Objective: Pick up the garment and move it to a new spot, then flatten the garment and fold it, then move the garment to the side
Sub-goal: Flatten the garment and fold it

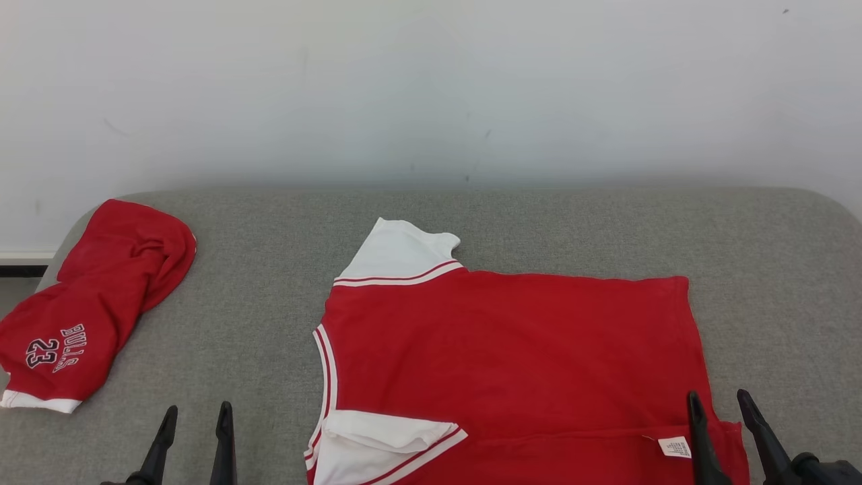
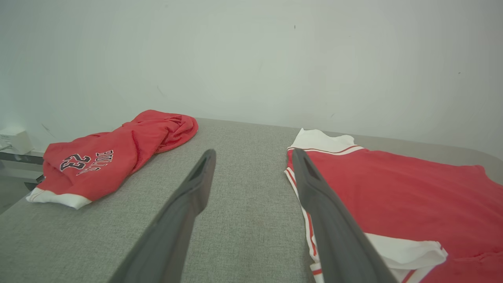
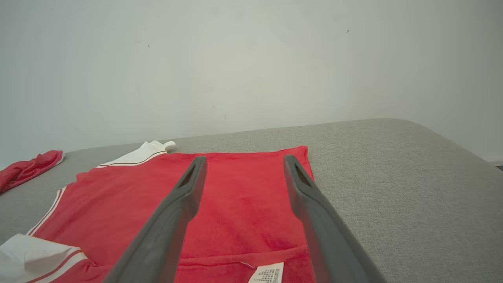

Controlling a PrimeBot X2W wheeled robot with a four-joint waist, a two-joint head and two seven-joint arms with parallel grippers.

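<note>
A pale, lightly scuffed wall (image 1: 431, 87) formed the background, and below it a grey fabric-covered surface (image 1: 572, 229) with rounded far corners ran across the whole head view.

The garment (image 1: 512, 337), a red short-sleeved shirt with white sleeves and red-and-white striped trim, lay spread flat at the middle of the surface, extending toward the robot's right. Its neckline faced the robot's left and its straight hem the right. One white sleeve (image 1: 397, 252) pointed toward the wall. The other white sleeve (image 1: 377, 438) lay folded in over the near edge of the red body.

A second red garment (image 1: 87, 316), crumpled and printed "BULLS 23", lay at the far left edge of the surface, well apart from the shirt.

The right gripper (image 1: 717, 396) stood over the shirt's near right corner, its two dark fingers spread wide with nothing between them. The fingertips did not touch the cloth.

The left gripper (image 1: 196, 409) stood over bare surface between the two garments, likewise spread wide and holding nothing.

A small white label (image 1: 675, 446) lay on the red cloth just beside the right gripper's inner finger.
</note>
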